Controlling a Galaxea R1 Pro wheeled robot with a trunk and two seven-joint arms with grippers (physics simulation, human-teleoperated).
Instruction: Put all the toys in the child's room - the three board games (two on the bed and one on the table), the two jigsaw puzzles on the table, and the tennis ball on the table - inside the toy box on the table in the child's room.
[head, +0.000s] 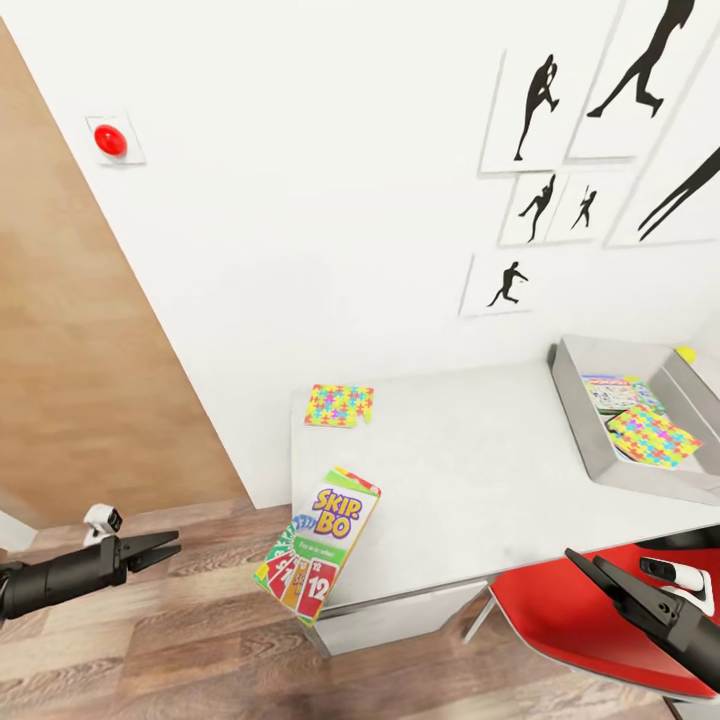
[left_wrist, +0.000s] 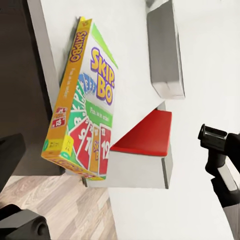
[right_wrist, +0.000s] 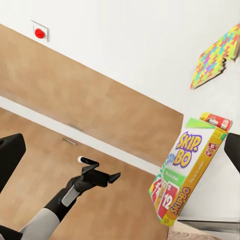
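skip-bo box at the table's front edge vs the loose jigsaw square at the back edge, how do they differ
The green and orange Skip-Bo card game box overhangs the white table's front corner; the multicoloured jigsaw puzzle square lies near the wall. The box is thick and oblong; the puzzle is a thin square. The box bears lettering and cards; the puzzle, interlocking pieces. Both sit outside the grey toy box.

Left arm: black cylindrical forearm ending in a black gripper (head: 160, 549) with two tapered, pointed fingers; a small white block with a dark face sits above the wrist. Right gripper (head: 597, 572): matching black fingers, white-and-black module at the wrist, grey segment behind.
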